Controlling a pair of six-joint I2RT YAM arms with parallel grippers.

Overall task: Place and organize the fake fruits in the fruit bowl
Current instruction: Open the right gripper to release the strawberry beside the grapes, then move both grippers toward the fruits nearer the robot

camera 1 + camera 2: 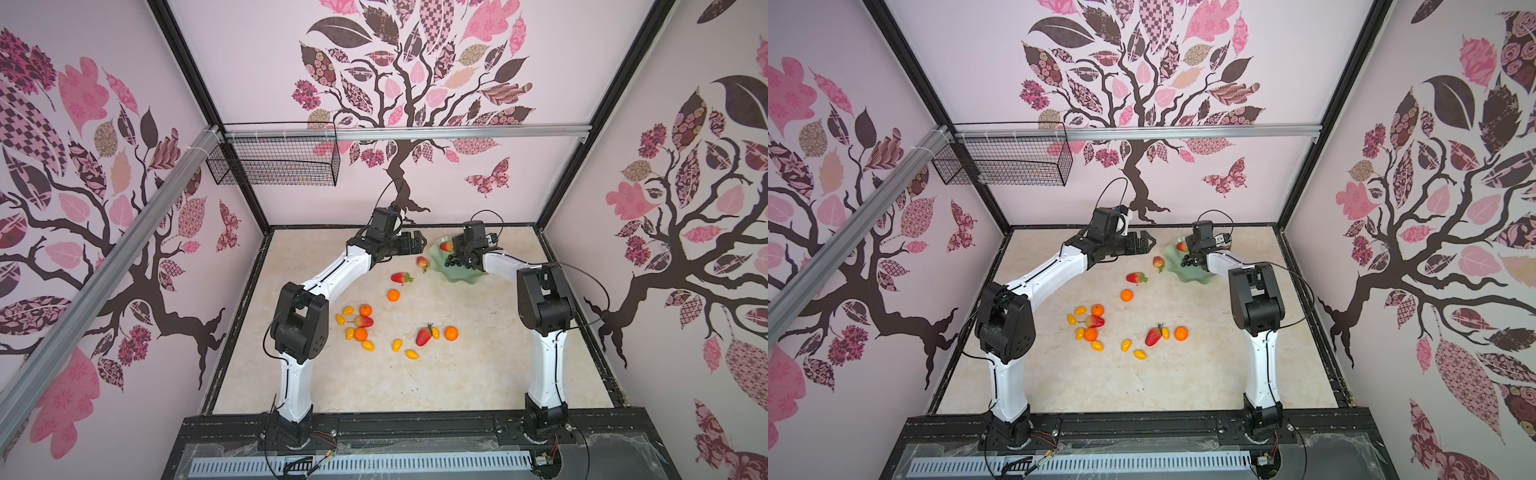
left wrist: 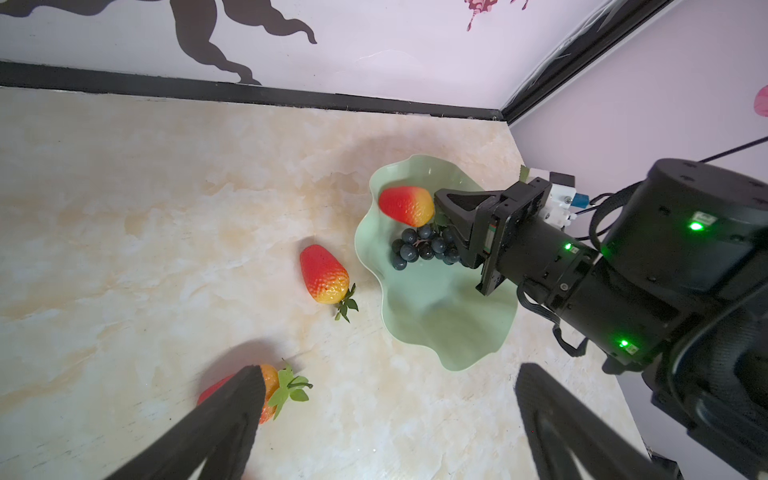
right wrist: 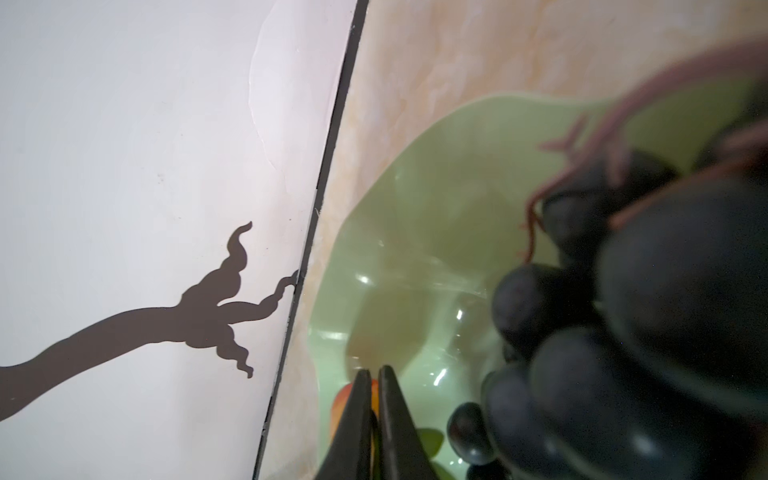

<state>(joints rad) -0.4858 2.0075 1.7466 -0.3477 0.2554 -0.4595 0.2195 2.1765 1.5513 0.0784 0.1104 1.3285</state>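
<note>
The pale green fruit bowl (image 1: 459,277) (image 1: 1192,277) (image 2: 436,316) stands at the back right. In it lie a strawberry (image 2: 405,205) (image 1: 446,247) and the dark grape bunch (image 2: 419,247) (image 3: 623,332). My right gripper (image 2: 438,201) (image 3: 374,372) reaches into the bowl, jaws a sliver apart, by that strawberry's stem end. My left gripper (image 2: 390,395) (image 1: 415,243) hovers wide open and empty left of the bowl. On the table below it lie two strawberries (image 2: 325,274) (image 2: 274,386). Tangerines (image 1: 393,295) (image 1: 451,333), several kumquats (image 1: 397,345) and two more strawberries (image 1: 424,336) (image 1: 365,321) lie scattered mid-table.
A black wire basket (image 1: 274,162) hangs on the back wall at the left, high above the table. The bowl sits close to the back wall and the right corner. The right arm's elbow (image 1: 544,299) stands between the bowl and the table's front right.
</note>
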